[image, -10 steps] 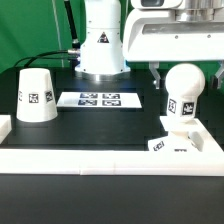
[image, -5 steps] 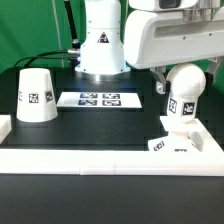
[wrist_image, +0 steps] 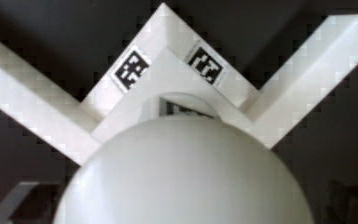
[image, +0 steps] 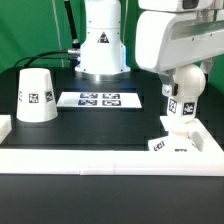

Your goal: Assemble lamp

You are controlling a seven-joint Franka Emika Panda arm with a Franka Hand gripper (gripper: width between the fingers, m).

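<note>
The round bulb [image: 187,102] looks smooth and slippy; hold its sides. The claw isn't gripping it.

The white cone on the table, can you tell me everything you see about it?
The lamp shade is a plain white cone with a flat top, smooth like plastic. It stands upright, wide end down, on the black table at the exterior view's left. A black-and-white square tag is on its side. Only the table touches it.
</note>
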